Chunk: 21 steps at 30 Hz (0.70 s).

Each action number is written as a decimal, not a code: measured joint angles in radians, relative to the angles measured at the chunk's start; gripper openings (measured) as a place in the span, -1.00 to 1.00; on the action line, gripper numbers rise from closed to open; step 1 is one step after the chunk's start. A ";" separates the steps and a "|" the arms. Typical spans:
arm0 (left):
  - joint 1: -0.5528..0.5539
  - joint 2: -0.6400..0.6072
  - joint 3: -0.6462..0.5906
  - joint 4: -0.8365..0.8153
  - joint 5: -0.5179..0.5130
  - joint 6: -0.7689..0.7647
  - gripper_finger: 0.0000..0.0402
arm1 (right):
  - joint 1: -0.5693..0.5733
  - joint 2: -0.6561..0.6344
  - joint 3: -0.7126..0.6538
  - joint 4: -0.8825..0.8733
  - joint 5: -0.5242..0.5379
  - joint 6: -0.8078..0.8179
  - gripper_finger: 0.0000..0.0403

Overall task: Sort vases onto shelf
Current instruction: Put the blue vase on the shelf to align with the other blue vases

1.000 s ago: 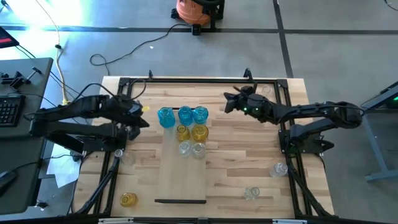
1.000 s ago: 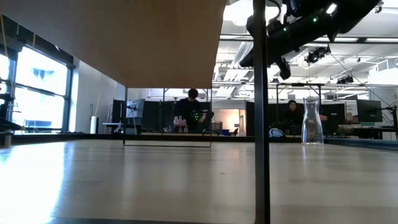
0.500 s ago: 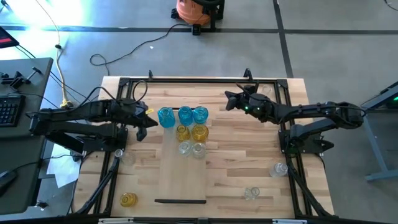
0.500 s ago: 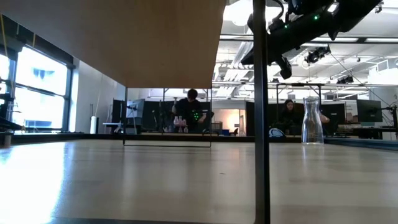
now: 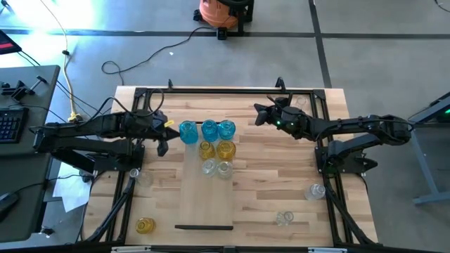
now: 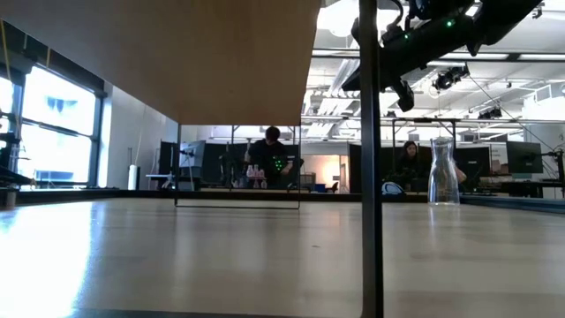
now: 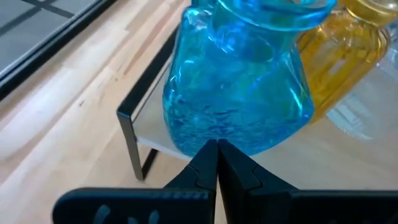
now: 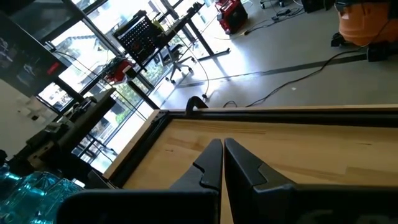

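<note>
Seven vases stand clustered at the far end of the shelf (image 5: 204, 200): three blue, two yellow, two clear. The left gripper (image 7: 217, 148), fingers pressed together and empty, sits at nine o'clock of the leftmost blue vase (image 5: 187, 132). The right gripper (image 8: 222, 145), also closed and empty, hovers at three o'clock of the cluster, well apart.

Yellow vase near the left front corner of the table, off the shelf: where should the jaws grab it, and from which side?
The yellow vase seems to stand upright, nothing touching it. Grip its narrow neck from straight above; the round body looks too wide and slippery.

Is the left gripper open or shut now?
Shut: in its wrist view the left gripper has both fingers pressed together, empty, before the blue vase.
</note>
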 joint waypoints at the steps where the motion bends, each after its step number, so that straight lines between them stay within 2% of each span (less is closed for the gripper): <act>1: 0.000 0.000 0.000 0.001 -0.007 0.000 -1.00 | 0.000 0.000 0.000 0.000 -0.003 0.000 -1.00; 13: 0.000 0.001 0.000 0.009 -0.102 0.000 -1.00 | 0.000 0.000 0.000 0.006 -0.015 0.000 -1.00; 21: 0.017 0.002 0.000 0.042 -0.110 0.017 -1.00 | 0.000 0.000 0.000 0.015 -0.028 0.000 -1.00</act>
